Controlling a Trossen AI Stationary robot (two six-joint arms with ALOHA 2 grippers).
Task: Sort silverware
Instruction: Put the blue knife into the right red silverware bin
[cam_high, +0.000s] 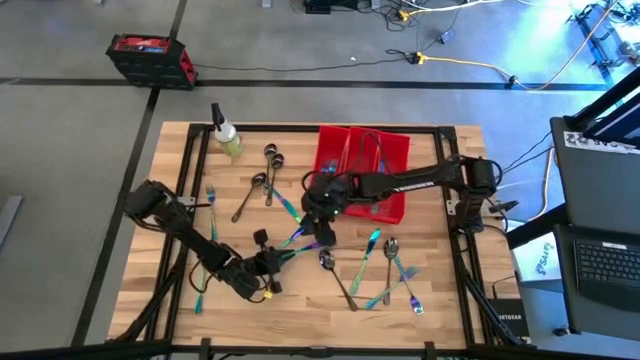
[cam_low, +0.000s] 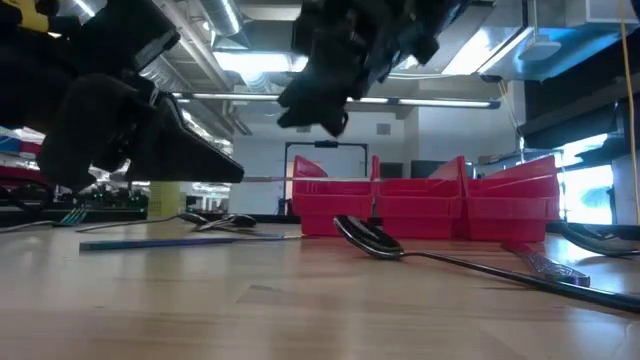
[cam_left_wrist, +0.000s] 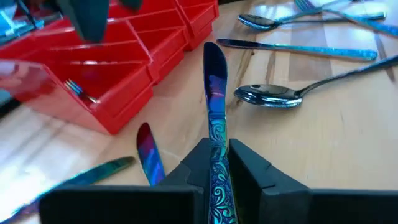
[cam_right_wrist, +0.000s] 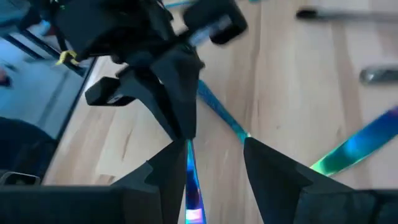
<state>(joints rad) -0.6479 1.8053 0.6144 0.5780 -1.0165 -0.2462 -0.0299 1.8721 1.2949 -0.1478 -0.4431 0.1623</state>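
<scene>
- At the upper left of the high view a spray bottle (cam_high: 226, 135) stood near the desk (cam_high: 440, 300) edge, with dark spoons (cam_high: 270, 155) lying just to its right.
- Lower left, the left gripper (cam_high: 275, 262) was clamped on an iridescent knife (cam_left_wrist: 214, 124) — in the left wrist view the handle sat pinched between its two fingers, the blade reaching out toward the red bins (cam_high: 365, 170).
- In the middle of the high view the right gripper (cam_high: 318, 222) hung just beyond that blade; in the right wrist view its fingers (cam_right_wrist: 165, 174) stood apart around the blade tip, not visibly pressing it.
- This looked like a handover in hand: the left arm presenting the knife, the right arm about to take it.
- The next move probably called for the right gripper to close squarely on the blade before the left let go — a thin, slick piece could twist or drop otherwise.
- To the lower right, loose silverware (cam_high: 390, 270) lay scattered on the desk, unsorted, just below the bins at upper centre.
</scene>
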